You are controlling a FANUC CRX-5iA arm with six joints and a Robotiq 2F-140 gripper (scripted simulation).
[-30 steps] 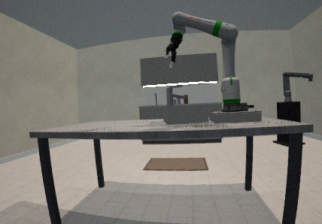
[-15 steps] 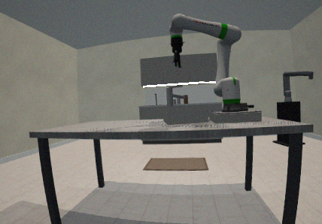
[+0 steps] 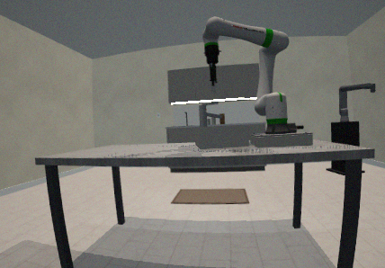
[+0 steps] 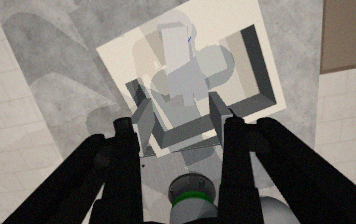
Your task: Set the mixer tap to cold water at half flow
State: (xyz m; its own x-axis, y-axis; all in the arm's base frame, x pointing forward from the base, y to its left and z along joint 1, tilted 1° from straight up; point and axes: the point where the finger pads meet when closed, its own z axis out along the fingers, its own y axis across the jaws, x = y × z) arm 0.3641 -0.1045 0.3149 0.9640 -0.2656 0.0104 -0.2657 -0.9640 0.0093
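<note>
The mixer tap (image 3: pixel 202 115) (image 4: pixel 181 84) stands at the sink basin (image 3: pixel 217 135) (image 4: pixel 116 59) on the table. In the wrist view I look straight down on it: the pale lever (image 4: pixel 175 44) lies over the tap body, with a small blue mark (image 4: pixel 190 38) at its right edge. No red dot shows. My gripper (image 3: pixel 212 82) (image 4: pixel 180 107) points straight down, high above the tap and well clear of it. Its fingers stand partly apart with nothing between them.
The robot's base (image 3: pixel 277 130) stands on the table (image 3: pixel 113 155) right of the sink. A grey panel (image 3: pixel 235 83) hangs behind the gripper. A dark stand with another robot arm is at the far right. A brown mat (image 3: pixel 210 196) (image 4: pixel 340 35) lies on the floor.
</note>
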